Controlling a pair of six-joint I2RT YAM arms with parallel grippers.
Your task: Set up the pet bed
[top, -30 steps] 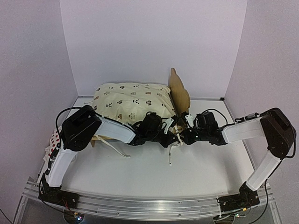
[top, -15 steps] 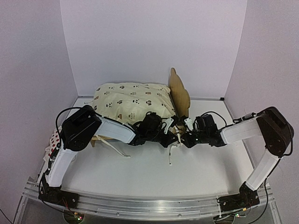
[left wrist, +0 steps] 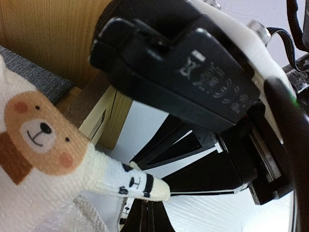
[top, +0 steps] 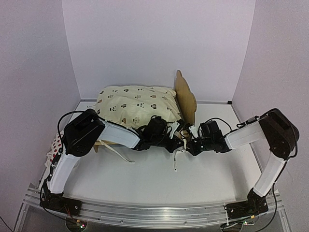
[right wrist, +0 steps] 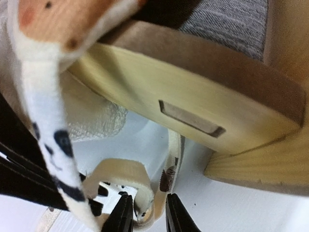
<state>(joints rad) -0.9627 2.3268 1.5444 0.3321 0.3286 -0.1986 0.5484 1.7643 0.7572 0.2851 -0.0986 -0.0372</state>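
Pet bed [top: 186,98] stands at the back of the table [top: 212,179], headboard end to the right. The bear-print cushion [top: 135,104] is already laid on it. A spotted pillow [top: 57,143] lies well apart at the left edge, not yet placed.

Both arms meet at the bed's near corner, just in front of the headboard.

Left gripper [left wrist: 145,220]: fingers together. A printed tie [left wrist: 120,179] from the cushion runs down against its tips. I cannot tell whether the tie is pinched there.

Right gripper [right wrist: 147,216]: fingers a narrow way apart, one on each side of a tie loop [right wrist: 120,176] lying on the table under the side rail [right wrist: 183,96], beside the leg [right wrist: 260,166]. A sliver of table shows between loop and one finger, so it is not clamped.

Step in hand, as judged: fastening the cushion to the frame by its ties at this corner.

Next move probably calls for:
- right fingers pinching the loop fully;
- drawing it towards the leg or rail without dragging the light frame;
- left gripper holding the other tie taut, so the two can be crossed.

Risk: soft ties slip, and the two grippers crowd each other.
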